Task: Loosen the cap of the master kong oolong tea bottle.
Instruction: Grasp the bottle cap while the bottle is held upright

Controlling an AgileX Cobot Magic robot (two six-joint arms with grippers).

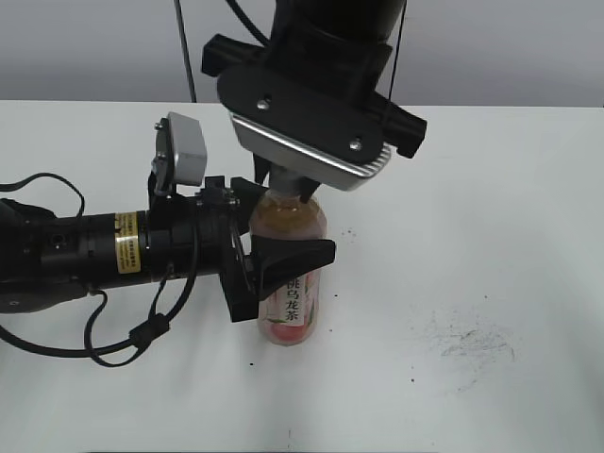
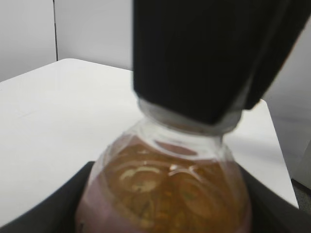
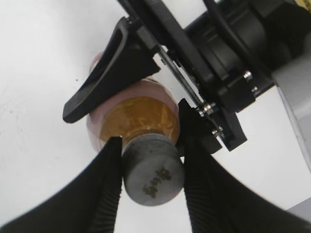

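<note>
On the left of the exterior view we see the left arm [image 1: 85, 250] lying low along the white table [image 1: 491, 236], its black cables [image 1: 113, 330] looping beside it and a grey camera block [image 1: 184, 149] riding on top of the wrist. At its tip the left gripper [image 1: 283, 260] reaches in sideways and clasps the master kong oolong tea bottle [image 1: 290, 283] around its body, one dark finger [image 1: 297, 255] crossing the front just above the pink label [image 1: 293, 307]. In the left wrist view we look at the bottle's shoulder from close by, amber tea filling it, with the dark fingers pressed against both sides at the bottom corners.

The bottle stands upright on the table near the middle of the exterior view, its white strip of characters facing us.

Moving right, the right arm [image 1: 321, 57] comes down from above, and its broad silver-edged wrist plate [image 1: 307, 127] hides the top of the bottle's cap in that view. The right gripper [image 3: 151, 180] is closed on the cap [image 3: 153, 174]: in the right wrist view we see the two black fingers [image 3: 102, 194] touching the grey ribbed cap on opposite sides, its dark logo facing the camera. Further right, the table carries only faint dark scuffs [image 1: 472, 340].
</note>
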